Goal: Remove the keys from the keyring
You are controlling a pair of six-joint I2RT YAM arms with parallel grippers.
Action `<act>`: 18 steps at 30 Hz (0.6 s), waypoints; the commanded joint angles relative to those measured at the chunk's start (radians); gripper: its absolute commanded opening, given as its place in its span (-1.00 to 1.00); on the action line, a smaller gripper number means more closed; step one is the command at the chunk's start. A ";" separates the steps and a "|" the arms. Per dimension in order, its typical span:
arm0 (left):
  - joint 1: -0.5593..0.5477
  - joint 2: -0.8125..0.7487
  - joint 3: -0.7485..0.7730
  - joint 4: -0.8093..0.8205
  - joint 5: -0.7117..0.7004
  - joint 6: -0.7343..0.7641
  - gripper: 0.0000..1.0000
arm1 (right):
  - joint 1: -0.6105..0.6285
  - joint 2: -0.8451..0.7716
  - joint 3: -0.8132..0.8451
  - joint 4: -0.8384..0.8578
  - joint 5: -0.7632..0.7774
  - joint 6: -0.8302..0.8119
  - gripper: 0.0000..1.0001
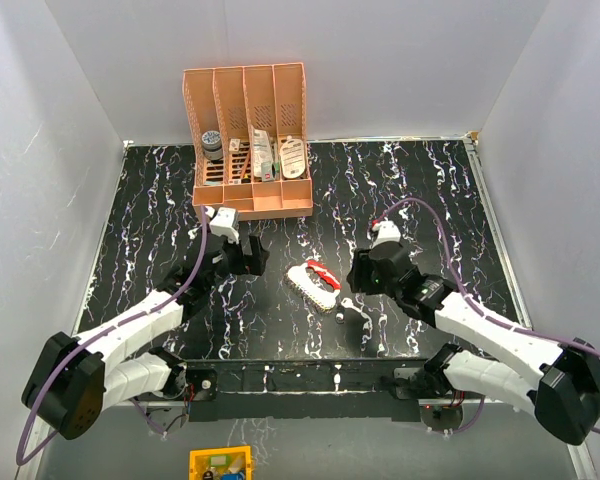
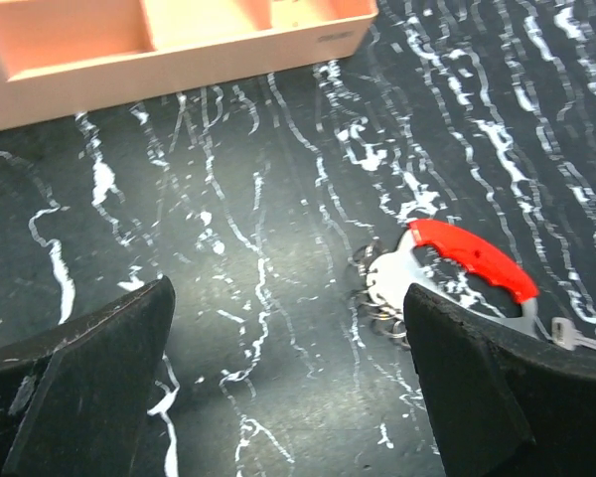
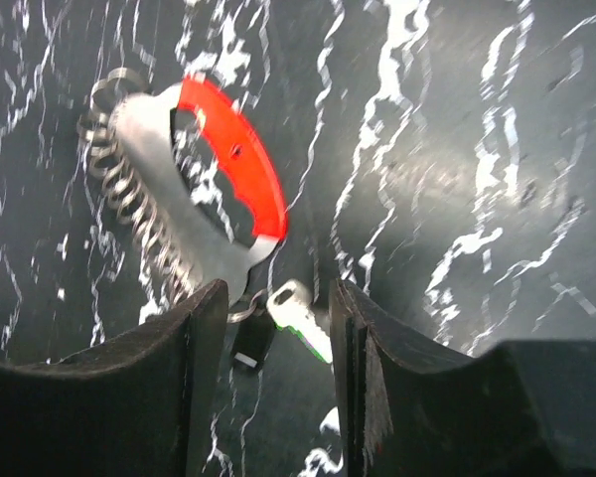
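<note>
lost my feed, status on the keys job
left gripper open, empty, beside the keys. right gripper part-closed, nothing in its gap. pink organizer far back, not in the way.

Keys [image 3: 214, 169] blurred; lower end behind R tool [image 3: 278, 318].

A: Where will you find the rack [image 1: 248, 140]?
B: At the back of your worktop [image 1: 430, 200], left of centre. It has four slots side by side, with small items standing in them.
A: And the keys [image 1: 313, 277]?
B: They lie mid-worktop, in front of the rack and a little to its right. A small key [image 1: 346, 304] and a fob [image 1: 360, 318] lie just to their near right. Your left pincer [image 1: 248, 256] is left of the bunch and your right pincer [image 1: 364, 272] is right of it.
</note>
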State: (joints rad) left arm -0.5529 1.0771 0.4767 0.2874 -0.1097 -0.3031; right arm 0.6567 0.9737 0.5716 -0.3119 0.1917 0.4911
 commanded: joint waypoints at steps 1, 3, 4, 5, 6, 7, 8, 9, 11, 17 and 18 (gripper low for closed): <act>-0.005 -0.008 0.011 0.100 0.118 -0.018 0.97 | 0.101 0.012 -0.002 -0.065 0.027 0.084 -0.14; -0.005 0.003 0.023 0.104 0.135 -0.016 0.97 | 0.131 0.022 -0.001 -0.066 0.031 0.093 -0.14; -0.005 0.009 0.028 0.105 0.144 -0.012 0.97 | 0.139 0.031 0.000 -0.065 0.034 0.096 -0.14; -0.005 0.015 0.033 0.104 0.152 -0.008 0.97 | 0.143 0.046 0.001 -0.067 0.035 0.101 -0.14; -0.005 0.020 0.038 0.101 0.157 -0.006 0.97 | 0.146 0.064 0.003 -0.065 0.034 0.107 -0.13; -0.004 0.024 0.042 0.098 0.162 -0.007 0.97 | 0.148 0.082 0.005 -0.065 0.031 0.115 -0.13; -0.006 0.028 0.045 0.096 0.167 -0.006 0.97 | 0.150 0.102 0.004 -0.065 0.027 0.123 -0.13; -0.006 0.031 0.046 0.095 0.170 -0.005 0.97 | 0.154 0.122 0.005 -0.065 0.021 0.131 -0.15; -0.007 0.030 0.046 0.095 0.172 -0.004 0.97 | 0.165 0.152 0.004 -0.070 0.021 0.144 -0.19; -0.007 0.032 0.050 0.087 0.163 0.004 0.97 | 0.191 0.198 0.017 -0.086 0.029 0.161 -0.23; -0.006 0.032 0.051 0.086 0.162 0.005 0.97 | 0.193 0.203 0.019 -0.087 0.027 0.162 -0.23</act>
State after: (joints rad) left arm -0.5541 1.1183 0.4835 0.3660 0.0387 -0.3080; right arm 0.8371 1.1709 0.5716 -0.4057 0.2031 0.6296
